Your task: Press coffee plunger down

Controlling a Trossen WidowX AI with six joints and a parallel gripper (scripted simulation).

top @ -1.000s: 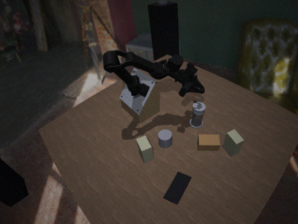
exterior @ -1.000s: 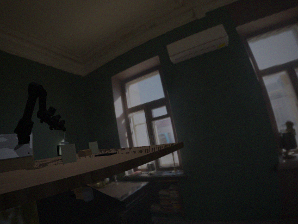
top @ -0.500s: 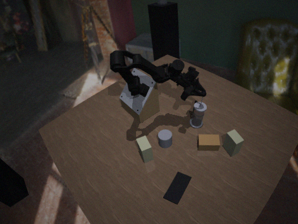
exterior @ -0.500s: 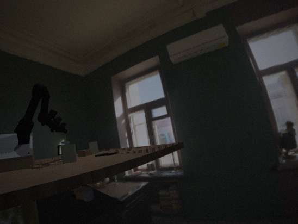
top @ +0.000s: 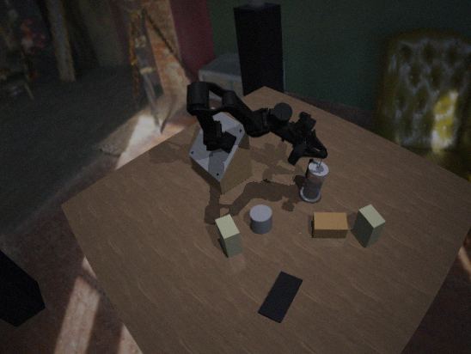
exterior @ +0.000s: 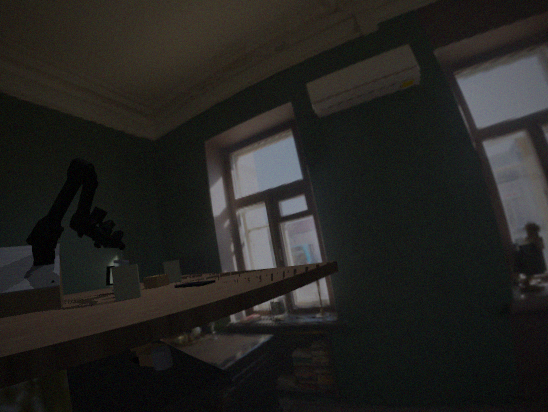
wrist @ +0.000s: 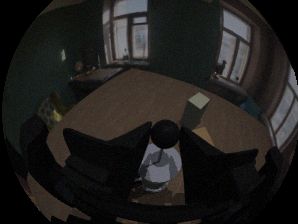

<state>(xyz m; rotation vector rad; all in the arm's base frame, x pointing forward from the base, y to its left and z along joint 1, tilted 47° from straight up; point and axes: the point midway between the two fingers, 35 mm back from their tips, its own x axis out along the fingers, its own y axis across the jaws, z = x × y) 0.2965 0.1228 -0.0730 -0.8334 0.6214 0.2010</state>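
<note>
The gripper [top: 317,155] is clamped on the plunger knob [wrist: 164,133]; the tall, light coffee press [top: 315,182] looks tippy, so push straight down.

Seen from the wrist, the claw [wrist: 162,156] had its two dark fingers closed on the round black plunger knob [wrist: 164,133]. Below the knob sat the pale coffee press [wrist: 158,172], apparently upright, though dim light blurred it. A light block [wrist: 197,106] stood beyond on the brown counter [wrist: 127,106], with windows [wrist: 129,26] behind.
</note>
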